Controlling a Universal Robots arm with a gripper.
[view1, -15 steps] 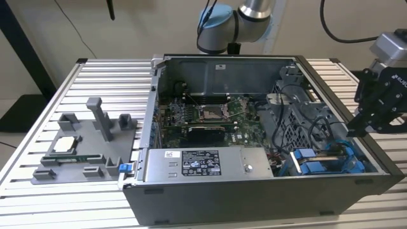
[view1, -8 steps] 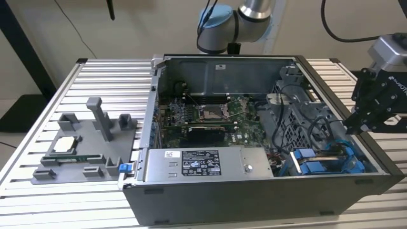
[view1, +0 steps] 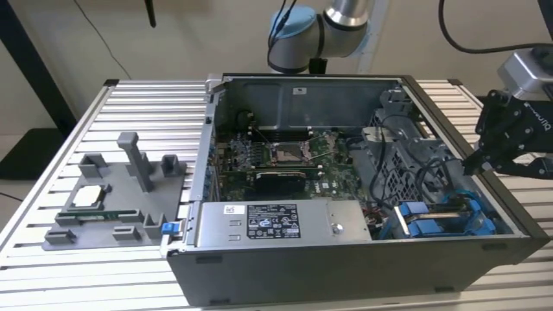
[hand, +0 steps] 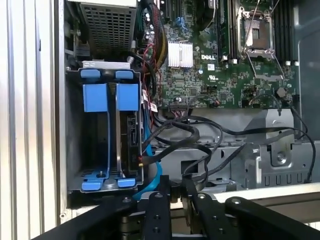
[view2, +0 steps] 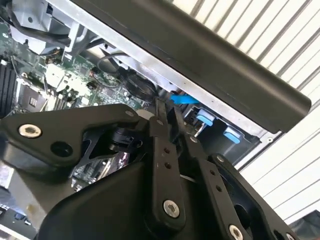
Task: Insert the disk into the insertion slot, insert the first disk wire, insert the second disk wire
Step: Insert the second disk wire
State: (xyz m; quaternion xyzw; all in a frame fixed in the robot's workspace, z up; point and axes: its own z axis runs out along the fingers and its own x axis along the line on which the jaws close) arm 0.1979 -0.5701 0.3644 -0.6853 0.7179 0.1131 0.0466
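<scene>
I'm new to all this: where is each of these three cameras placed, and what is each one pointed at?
Exterior view: off the arm, above and in front, facing the open grey computer case on the slatted table; the black gripper hangs by the case's edge on the exterior view's right.
First wrist view: on the arm, looking down into the grey drive bay with blue rails; gripper fingers show.
Second wrist view: on the arm, looking along the gripper at the case's rim.
All three share the green motherboard.

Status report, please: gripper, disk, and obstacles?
Gripper shut, empty, above case edge. Disk seated in insertion slot. Loose black cables beside it.
</scene>
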